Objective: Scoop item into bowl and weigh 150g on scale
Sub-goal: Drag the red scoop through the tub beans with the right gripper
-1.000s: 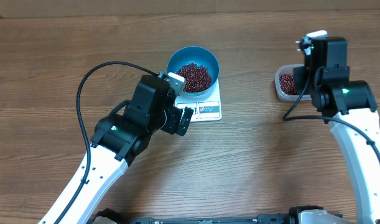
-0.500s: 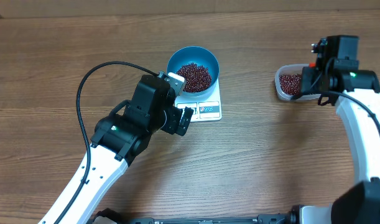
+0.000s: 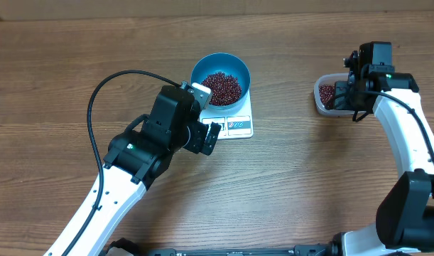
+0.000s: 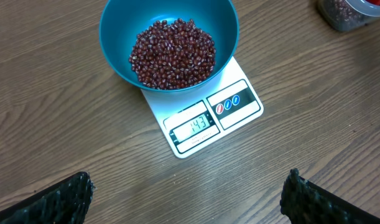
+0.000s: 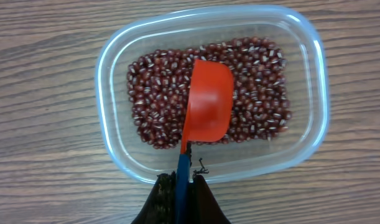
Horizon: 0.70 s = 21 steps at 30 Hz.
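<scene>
Scooping step: right end effector (image 5: 180, 186) clenched on red scoop (image 5: 208, 99) in clear tub (image 5: 109, 68) right of scale (image 4: 239, 102), left end effector (image 4: 186, 202) released beside scale, blue bowl (image 4: 115, 25) of beans (image 4: 172, 53) on scale; next likely needs a small top-up.

Blue bowl (image 3: 200, 72) sits on the white scale (image 3: 243, 110), far centre of the wooden table (image 3: 288, 185). Dark red-brown beans (image 3: 222, 87) cover the bowl's bottom. The left gripper (image 3: 211, 136) overlaps the scale's near-left corner. Far right stands a clear tub (image 3: 319, 100) with more beans. The right arm's wrist (image 3: 373, 60) covers the tub's right side, and the gripper itself is hidden beneath it.
</scene>
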Available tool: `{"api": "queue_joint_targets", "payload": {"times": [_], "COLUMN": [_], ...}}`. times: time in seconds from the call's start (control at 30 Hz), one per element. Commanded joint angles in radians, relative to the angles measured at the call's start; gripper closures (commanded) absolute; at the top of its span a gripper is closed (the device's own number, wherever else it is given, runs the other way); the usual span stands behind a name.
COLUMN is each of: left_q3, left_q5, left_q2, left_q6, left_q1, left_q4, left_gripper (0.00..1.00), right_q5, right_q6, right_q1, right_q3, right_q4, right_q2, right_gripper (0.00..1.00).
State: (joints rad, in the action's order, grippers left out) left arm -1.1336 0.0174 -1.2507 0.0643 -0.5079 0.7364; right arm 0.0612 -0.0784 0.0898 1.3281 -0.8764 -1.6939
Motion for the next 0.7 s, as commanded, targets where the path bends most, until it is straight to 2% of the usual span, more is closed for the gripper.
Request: {"api": "queue_joint_targets", "payload": {"times": [0.0,0.2,0.67], "left_q3": [0.008,0.008,0.008], "left_q5": [-0.014,-0.014,-0.014], "left_q2": [-0.004,-0.004,-0.004], "left_q6": [-0.005,-0.005,-0.005], "left_q1": [0.004,0.004,0.004], "left_q4": [0.0,0.0,0.0], "left_gripper": [0.0,0.0,0.0], "right_q5": [-0.068,-0.183,-0.304], "right_q6": [0.0,-0.005,-0.005], "right_q1": [0.002,0.002,0.023], "right_q3": [0.014,0.014,0.014], "right_q4": [0.002,0.002,0.008], "right_q2": [-0.011,-0.011,-0.011], "right_gripper": [0.96,0.96,0.97]}}
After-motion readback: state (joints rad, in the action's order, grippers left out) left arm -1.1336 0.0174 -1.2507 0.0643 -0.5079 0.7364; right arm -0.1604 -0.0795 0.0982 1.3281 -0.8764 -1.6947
